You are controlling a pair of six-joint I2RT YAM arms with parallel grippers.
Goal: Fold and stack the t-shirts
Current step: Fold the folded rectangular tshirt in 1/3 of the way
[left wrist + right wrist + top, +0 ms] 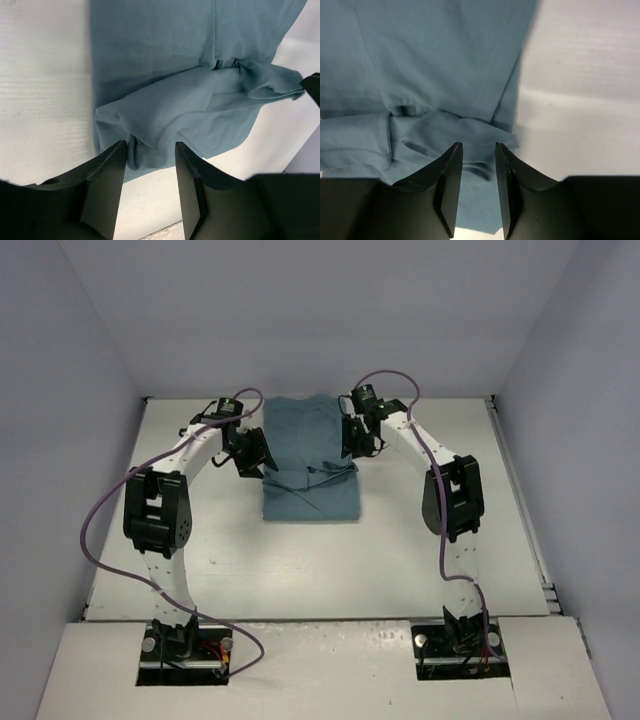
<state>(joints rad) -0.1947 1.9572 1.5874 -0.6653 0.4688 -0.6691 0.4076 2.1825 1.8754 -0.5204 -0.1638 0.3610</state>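
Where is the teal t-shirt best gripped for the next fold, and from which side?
Probably the rumpled band across the middle of the t-shirt, at both side edges: left gripper from the left, right gripper from the right. There the cloth bunches thick; elsewhere it lies flat.

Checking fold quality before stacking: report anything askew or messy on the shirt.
The t-shirt has a bunched, wrinkled ridge across its middle, between the left gripper and right gripper; elsewhere it lies flat.
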